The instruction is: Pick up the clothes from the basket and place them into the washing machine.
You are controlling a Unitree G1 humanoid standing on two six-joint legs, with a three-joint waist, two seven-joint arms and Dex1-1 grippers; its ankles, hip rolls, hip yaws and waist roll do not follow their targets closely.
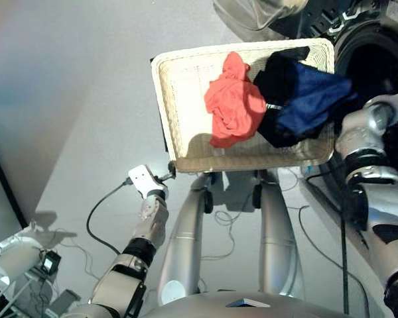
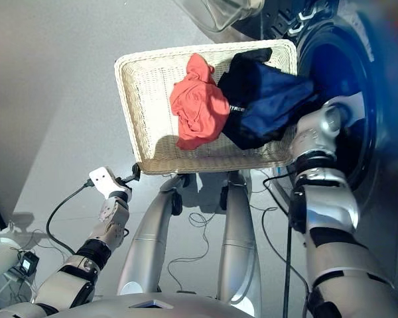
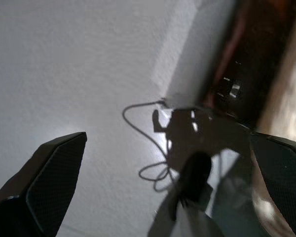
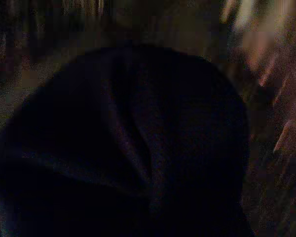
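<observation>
Two of the three clothes are seen wholly in the basket (image 1: 186,86), which is set just beside the washing machine (image 1: 378,59): the orange-red garment (image 1: 233,103) is spread near the basket's middle, while the black garment (image 1: 278,73) and the navy garment (image 1: 308,99) are heaped together at the end nearest the porthole, the navy one stretching over the rim. The right gripper (image 4: 138,148) is buried against dark cloth, apparently the navy garment, so its jaws cannot be made out. The left gripper (image 3: 167,182) is held with its fingers (image 3: 54,177) spread and nothing between them, below the basket's near rim, over the grey floor (image 1: 73,99) and a cable (image 3: 143,133).
</observation>
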